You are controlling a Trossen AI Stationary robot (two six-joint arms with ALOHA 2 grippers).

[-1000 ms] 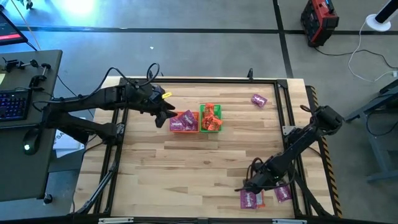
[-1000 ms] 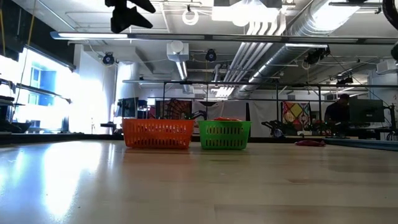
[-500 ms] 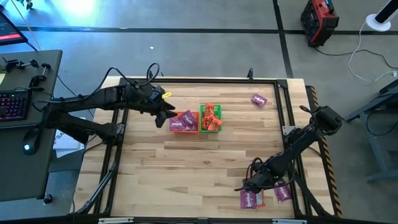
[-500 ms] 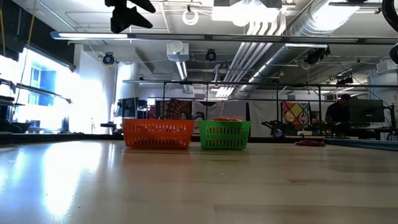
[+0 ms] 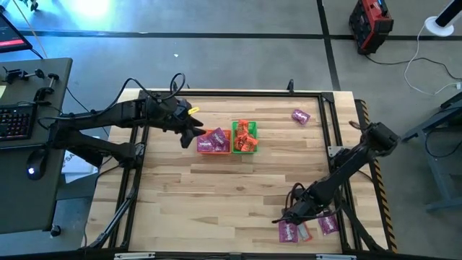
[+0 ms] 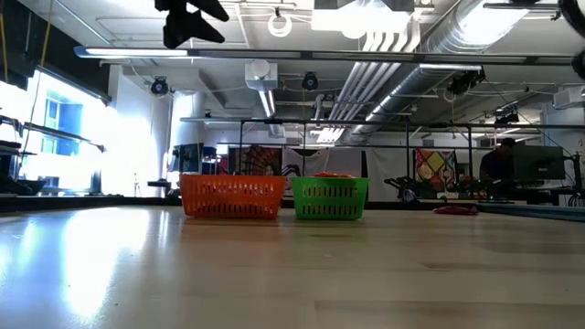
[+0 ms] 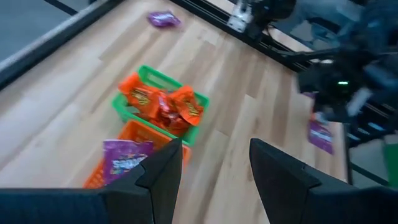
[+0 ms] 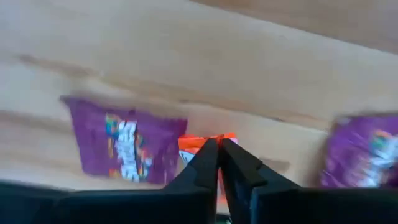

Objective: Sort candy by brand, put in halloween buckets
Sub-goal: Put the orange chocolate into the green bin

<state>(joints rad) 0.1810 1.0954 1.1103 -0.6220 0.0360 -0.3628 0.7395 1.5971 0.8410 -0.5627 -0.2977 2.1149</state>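
Observation:
The orange bucket (image 5: 214, 141) holds purple candy. The green bucket (image 5: 245, 137) beside it holds orange-red candy. Both stand at the table's far middle. My left gripper (image 5: 193, 133) hangs open above the table just left of the orange bucket, with nothing between its fingers (image 7: 163, 163). My right gripper (image 5: 291, 217) is down at the near right corner, shut on an orange-red packet (image 8: 194, 144). That packet lies between two purple packets (image 8: 124, 146) (image 8: 364, 152). My right gripper has its two fingertips closed together on the edge of the orange-red packet (image 8: 202, 142). The fingers come steeply from above, slanting toward the table's near edge. The packet lies flat on the table, partly hidden behind the fingers.
A lone purple packet (image 5: 301, 115) lies at the table's far right. A black frame rail (image 5: 339, 155) runs round the table edges. Bare wood stretches between the buckets and the near right corner. In the low view the two buckets (image 6: 230, 196) (image 6: 330, 198) stand side by side.

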